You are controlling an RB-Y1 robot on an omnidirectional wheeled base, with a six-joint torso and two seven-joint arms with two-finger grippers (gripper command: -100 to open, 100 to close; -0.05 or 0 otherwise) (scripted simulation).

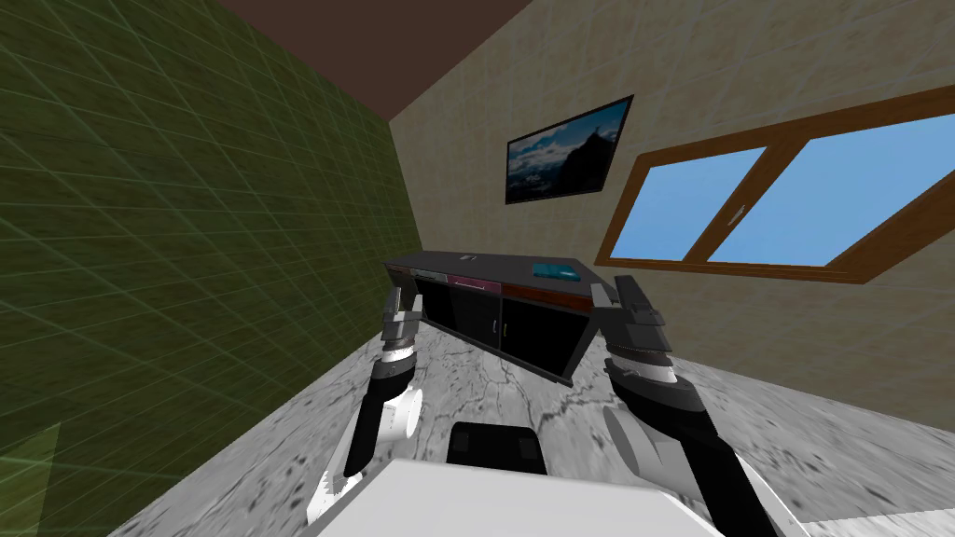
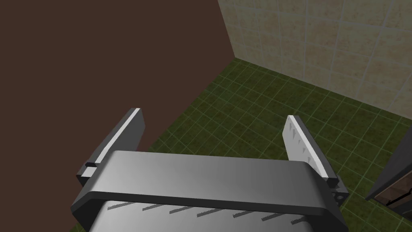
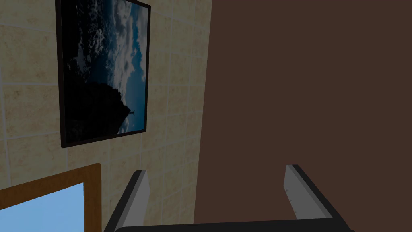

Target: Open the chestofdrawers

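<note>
— Where is the chest of drawers (image 1: 494, 312)?
— Ahead of me, on the grey marbled floor (image 1: 522, 392). Its back is against the beige tiled wall (image 1: 746, 308), and its left end is near the green tiled wall (image 1: 186, 261). It is low, long and dark, with a row of drawer fronts under the top and dark doors below. A flat teal thing (image 1: 557, 270) lies on its top, toward the right end.
— And the pincers?
— Both are raised in front of it, apart from it. The left pincer (image 1: 403, 300) shows before its left end, the right pincer (image 1: 615, 291) before its right end.
— Pinching anything?
— No. The left fingers (image 2: 301, 145) are spread wide with nothing between them, and so are the right fingers (image 3: 299, 193).
</note>
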